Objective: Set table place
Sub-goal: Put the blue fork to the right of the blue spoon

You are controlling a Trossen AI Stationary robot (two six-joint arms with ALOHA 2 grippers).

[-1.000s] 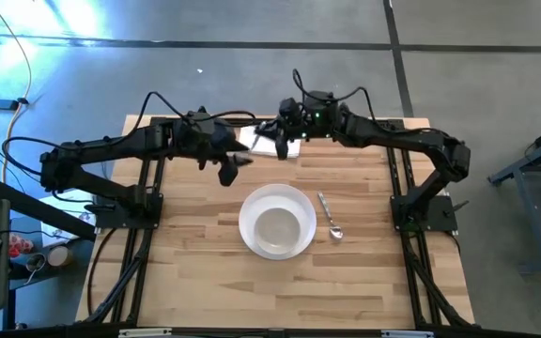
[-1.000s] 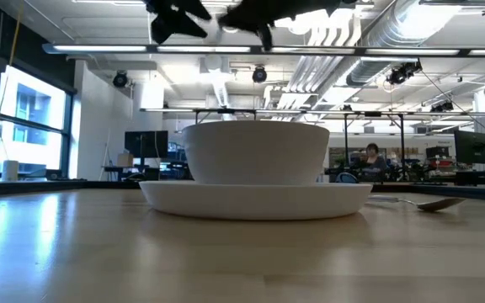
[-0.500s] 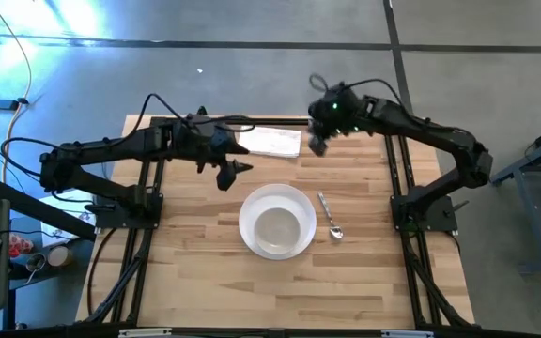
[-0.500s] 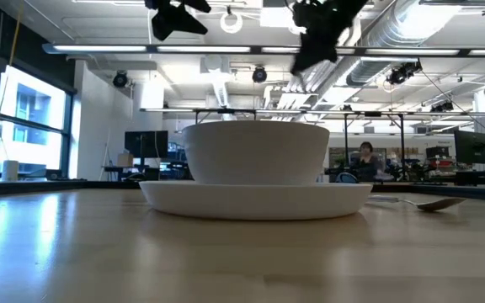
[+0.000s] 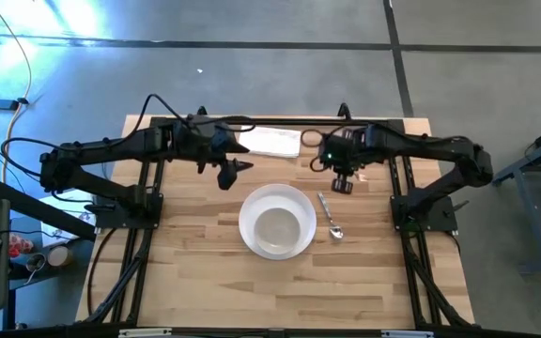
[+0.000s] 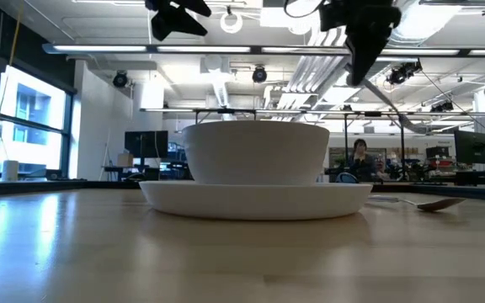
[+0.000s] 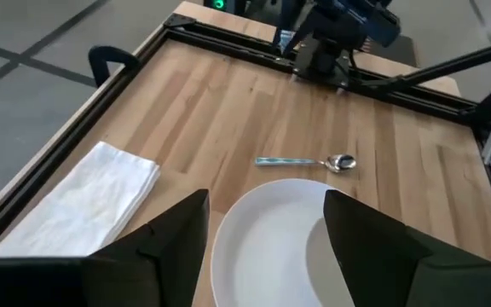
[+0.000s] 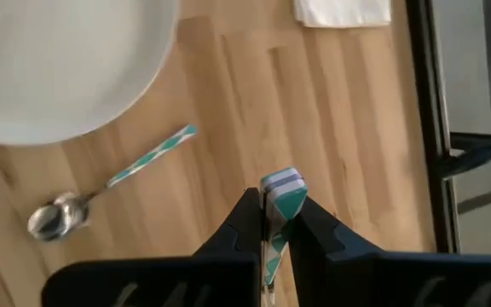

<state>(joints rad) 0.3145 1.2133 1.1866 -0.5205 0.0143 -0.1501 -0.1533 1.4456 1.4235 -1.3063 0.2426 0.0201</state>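
Note:
A white bowl (image 5: pixel 276 228) sits in a white plate (image 5: pixel 252 208) at the middle of the plank table (image 5: pixel 195 282). A metal spoon (image 5: pixel 330 218) with a teal-and-white handle lies flat on the table just right of the plate. My right gripper (image 5: pixel 343 181) hangs above the spoon's far end, shut on a thin teal-and-white utensil handle (image 8: pixel 281 189), apparently the fork; its tines can't be made out. My left gripper (image 5: pixel 239 167) is open and empty above the table, far-left of the plate; in the left wrist view (image 7: pixel 262 247) its fingers stand over the plate's rim. My right gripper pinches the utensil's handle between its two fingers (image 8: pixel 244 223), a short teal-and-white end (image 8: pixel 283 198) sticking out past the fingertips. The fingers point down at the table. The utensil is lifted clear of the table; the rest of it slants down from the gripper.
A folded white napkin (image 5: pixel 272 141) lies flat at the table's far edge, between the two arms. The black rail frame (image 5: pixel 143 188) runs along the table's sides. Bare planks lie left of the plate and along the near edge.
My right gripper has left the napkin at the far edge, swung toward the table's right and then toward the near edge, ending above the spoon's far end, still shut on the utensil. My left gripper has kept still.

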